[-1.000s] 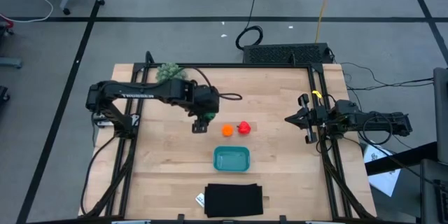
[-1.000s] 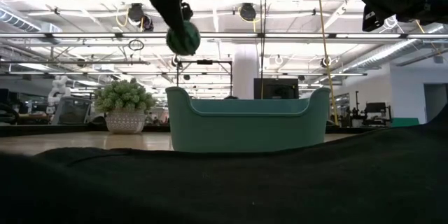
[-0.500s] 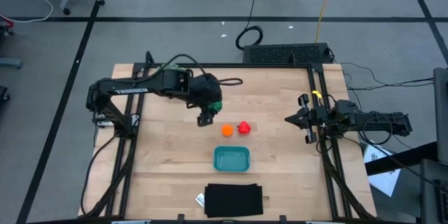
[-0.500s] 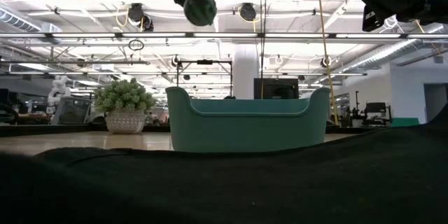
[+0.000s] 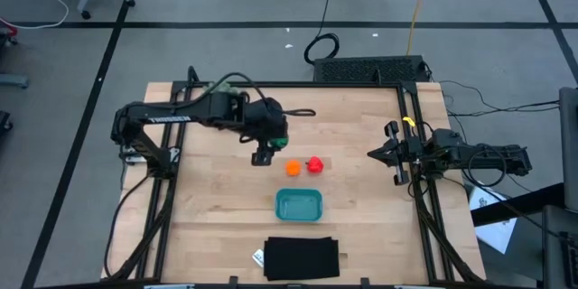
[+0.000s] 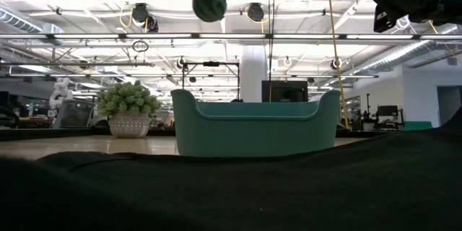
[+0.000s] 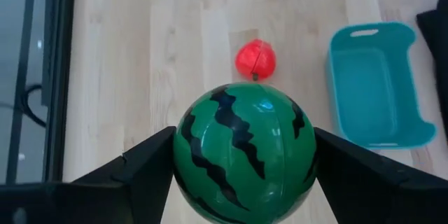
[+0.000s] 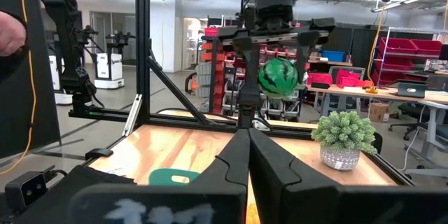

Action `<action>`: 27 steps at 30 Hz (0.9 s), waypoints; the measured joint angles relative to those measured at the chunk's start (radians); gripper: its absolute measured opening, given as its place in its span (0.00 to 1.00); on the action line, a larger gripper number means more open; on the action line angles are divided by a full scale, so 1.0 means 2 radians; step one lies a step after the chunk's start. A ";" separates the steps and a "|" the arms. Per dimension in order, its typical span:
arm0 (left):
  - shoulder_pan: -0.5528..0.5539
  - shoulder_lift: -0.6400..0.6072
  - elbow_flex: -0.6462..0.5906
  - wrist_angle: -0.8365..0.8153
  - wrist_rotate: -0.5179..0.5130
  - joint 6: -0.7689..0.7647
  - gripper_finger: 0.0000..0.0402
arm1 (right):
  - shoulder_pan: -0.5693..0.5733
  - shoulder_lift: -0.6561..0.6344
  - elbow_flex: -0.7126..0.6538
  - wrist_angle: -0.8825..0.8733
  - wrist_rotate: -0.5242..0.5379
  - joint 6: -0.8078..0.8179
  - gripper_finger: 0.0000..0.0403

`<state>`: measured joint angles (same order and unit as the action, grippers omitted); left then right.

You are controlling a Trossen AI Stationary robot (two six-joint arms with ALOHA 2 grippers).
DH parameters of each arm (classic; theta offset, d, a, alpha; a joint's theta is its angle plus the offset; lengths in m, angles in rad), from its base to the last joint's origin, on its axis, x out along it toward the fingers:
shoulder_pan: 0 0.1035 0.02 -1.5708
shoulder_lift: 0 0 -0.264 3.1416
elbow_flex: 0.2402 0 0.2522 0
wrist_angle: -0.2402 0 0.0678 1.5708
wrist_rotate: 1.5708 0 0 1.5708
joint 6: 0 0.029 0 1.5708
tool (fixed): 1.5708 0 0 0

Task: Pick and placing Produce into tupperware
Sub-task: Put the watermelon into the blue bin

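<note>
Trouble, as I judged it, lay in the carry: the left gripper (image 7: 241,175) was clamped on the round, glossy melon (image 7: 243,150), held high above the table, and a smooth ball gripped at only two sides could roll or slip free if I swung the arm hard. It hung well short of the blue tub (image 5: 299,205), so letting go early would bounce it across the table (image 5: 361,190), perhaps into the orange piece (image 5: 293,168) or the red one (image 5: 315,164) lying just beside each other. The melon looked dark green with wavy darker stripes. The tub sat empty near the black mat (image 5: 302,258). My right gripper (image 5: 386,153) waited at the table's right edge, fingers together, holding nothing.
</note>
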<state>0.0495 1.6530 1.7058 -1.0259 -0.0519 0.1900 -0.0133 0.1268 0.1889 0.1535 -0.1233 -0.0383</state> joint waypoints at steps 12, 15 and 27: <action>-0.029 0.047 0.000 0.052 0.040 0.037 0.75 | 0.000 0.005 0.000 0.010 0.000 0.000 0.00; -0.031 0.059 0.000 0.075 0.054 0.043 0.75 | 0.000 0.009 0.000 0.014 0.000 0.000 0.00; -0.049 0.098 -0.002 0.107 0.092 0.112 0.75 | 0.000 0.038 0.000 0.034 0.000 0.000 0.00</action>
<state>-0.0481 1.8497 1.7025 -0.8129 0.1318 0.4146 -0.0132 0.2031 0.1883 0.2217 -0.1238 -0.0383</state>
